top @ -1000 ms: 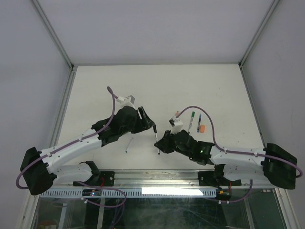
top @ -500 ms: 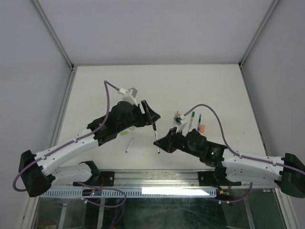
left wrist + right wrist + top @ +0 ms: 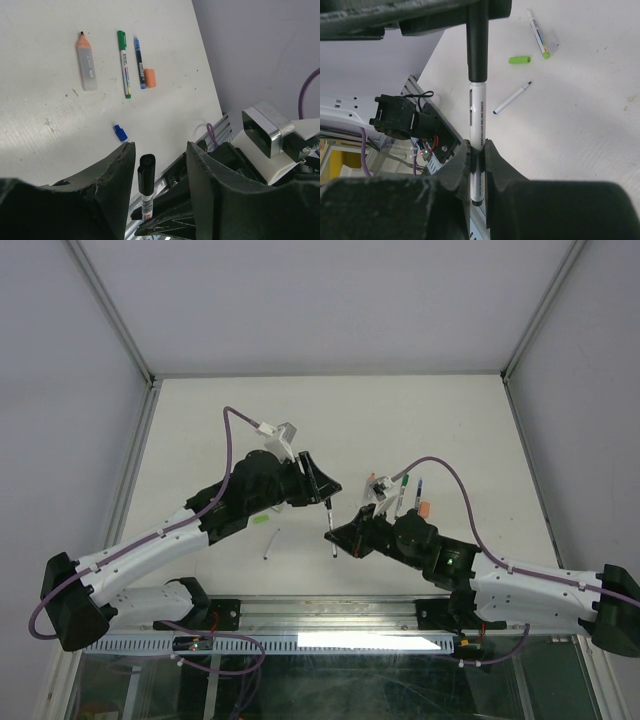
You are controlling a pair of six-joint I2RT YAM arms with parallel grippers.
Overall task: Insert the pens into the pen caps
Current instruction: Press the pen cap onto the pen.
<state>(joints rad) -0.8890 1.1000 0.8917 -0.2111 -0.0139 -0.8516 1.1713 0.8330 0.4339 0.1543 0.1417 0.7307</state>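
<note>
My right gripper (image 3: pixel 477 155) is shut on a white-barrelled pen (image 3: pixel 478 112) and holds it upright above the table. A black pen cap (image 3: pixel 477 45) sits on its top end. My left gripper (image 3: pixel 157 165) is open. Its fingers (image 3: pixel 107 190) stand on either side of the black cap (image 3: pixel 146 172), with a gap on both sides. From above, the left gripper (image 3: pixel 322 485) meets the pen (image 3: pixel 332 535) held by the right gripper (image 3: pixel 340 535) near the table's middle front.
On the table lie an orange-tipped pen (image 3: pixel 86 62), a green-capped pen (image 3: pixel 123 62), a blue pen (image 3: pixel 138 60), an orange cap (image 3: pixel 149 78) and a blue cap (image 3: pixel 120 132). A green cap (image 3: pixel 519 60) and a thin uncapped pen (image 3: pixel 511 98) lie left of the grippers.
My left gripper has moved right, over the pen's capped top. The right arm's elbow has swung right while the pen has stayed almost in place.
</note>
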